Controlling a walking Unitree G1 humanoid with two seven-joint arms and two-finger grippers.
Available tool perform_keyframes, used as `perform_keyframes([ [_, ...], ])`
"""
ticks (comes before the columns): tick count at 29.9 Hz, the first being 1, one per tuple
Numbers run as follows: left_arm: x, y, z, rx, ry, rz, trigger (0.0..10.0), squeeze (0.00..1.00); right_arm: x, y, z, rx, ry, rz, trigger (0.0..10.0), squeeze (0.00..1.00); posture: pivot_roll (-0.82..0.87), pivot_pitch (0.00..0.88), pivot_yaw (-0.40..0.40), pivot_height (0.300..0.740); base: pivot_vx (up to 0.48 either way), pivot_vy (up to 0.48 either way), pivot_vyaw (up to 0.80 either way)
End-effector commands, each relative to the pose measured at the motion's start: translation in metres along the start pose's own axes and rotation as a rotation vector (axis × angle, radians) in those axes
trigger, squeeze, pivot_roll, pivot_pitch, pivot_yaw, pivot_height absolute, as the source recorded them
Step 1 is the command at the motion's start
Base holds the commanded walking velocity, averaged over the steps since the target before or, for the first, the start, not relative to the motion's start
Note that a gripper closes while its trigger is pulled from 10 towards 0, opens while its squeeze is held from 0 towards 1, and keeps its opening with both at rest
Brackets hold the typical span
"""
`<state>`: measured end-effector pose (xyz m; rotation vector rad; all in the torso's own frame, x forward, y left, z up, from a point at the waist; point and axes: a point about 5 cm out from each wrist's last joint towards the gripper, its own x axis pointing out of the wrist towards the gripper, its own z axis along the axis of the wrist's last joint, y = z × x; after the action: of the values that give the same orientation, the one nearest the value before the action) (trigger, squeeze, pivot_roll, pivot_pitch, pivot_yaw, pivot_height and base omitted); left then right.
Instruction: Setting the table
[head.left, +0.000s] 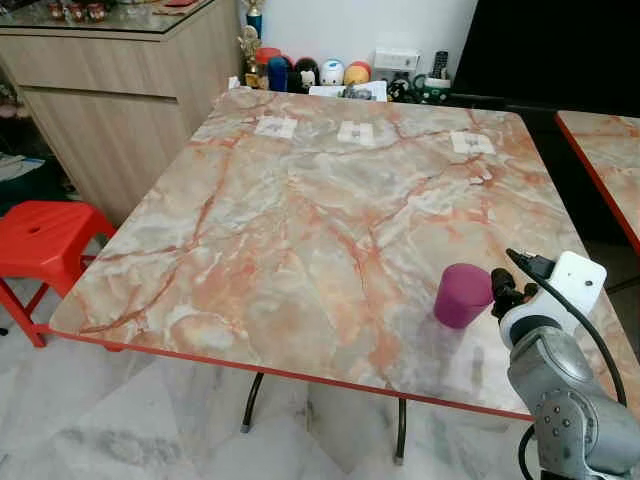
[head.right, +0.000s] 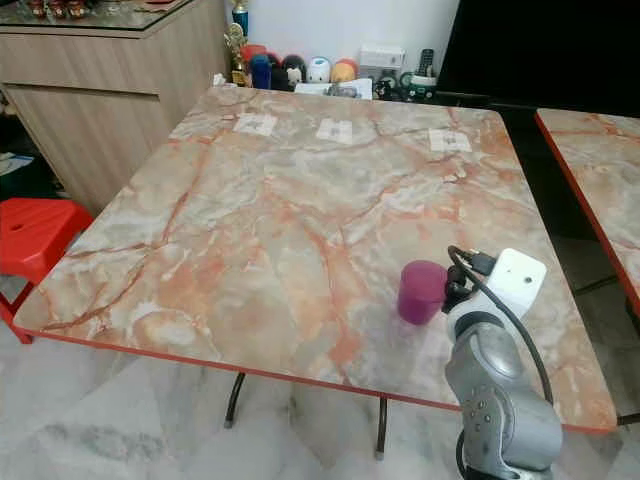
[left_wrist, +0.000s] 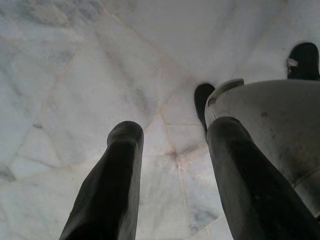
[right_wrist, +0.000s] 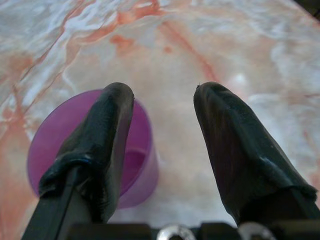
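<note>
Now we see our right gripper (right_wrist: 162, 100) over the marble table (head.left: 300, 230) with its fingers spread, one finger (right_wrist: 107, 135) passing in front of the purple cup (head.left: 462, 295) without clamping it. That cup stands upright near the table's front edge, toward our right. Our left gripper (left_wrist: 172, 145) hangs idle over the pale floor (left_wrist: 90, 65), fingers apart and empty. A red stool (head.left: 45, 235) sits beside the table's left side.

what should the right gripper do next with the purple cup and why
Probably move the right gripper in and take hold of the purple plastic cup. The cup stands upright on the marbled pink tabletop near the robot's edge, and the gripper's fingers are spread, one over the cup's rim, gripping nothing. The cup is still to be picked up. The left gripper hangs open over the floor.
</note>
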<state>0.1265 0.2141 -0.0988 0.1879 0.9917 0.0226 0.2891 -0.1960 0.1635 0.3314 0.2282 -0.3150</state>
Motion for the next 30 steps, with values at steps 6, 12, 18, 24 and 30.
perform_keyframes([
  [6, 0.001, -0.013, 0.0, 0.009, 0.027, -0.04, 10.0, 0.0, -0.001, 0.007, -0.003, 0.021, 0.03, 0.026, 10.0, 0.0, -0.01, 0.143, -0.048, 0.74, 0.0, 0.0, 0.0],
  [12, 0.001, 0.003, -0.001, 0.007, 0.031, -0.022, 10.0, 0.0, -0.001, 0.007, -0.005, 0.023, 0.054, 0.036, 10.0, 0.0, -0.01, 0.145, -0.049, 0.74, 0.0, 0.0, 0.0],
  [18, 0.0, 0.01, -0.002, 0.004, 0.034, -0.015, 10.0, 0.0, 0.0, 0.01, -0.008, 0.037, 0.07, 0.052, 10.0, 0.0, -0.01, 0.144, -0.05, 0.74, 0.0, 0.0, 0.0],
  [24, 0.0, 0.009, -0.002, 0.004, 0.039, -0.018, 10.0, 0.0, 0.002, 0.011, -0.01, 0.056, 0.09, 0.059, 8.5, 0.0, -0.01, 0.144, -0.049, 0.74, 0.0, 0.0, 0.0],
  [30, 0.002, 0.001, 0.003, 0.004, 0.037, -0.027, 10.0, 0.0, 0.003, 0.014, -0.014, 0.07, 0.109, 0.064, 2.5, 0.0, -0.01, 0.144, -0.049, 0.74, 0.0, 0.0, 0.0],
])
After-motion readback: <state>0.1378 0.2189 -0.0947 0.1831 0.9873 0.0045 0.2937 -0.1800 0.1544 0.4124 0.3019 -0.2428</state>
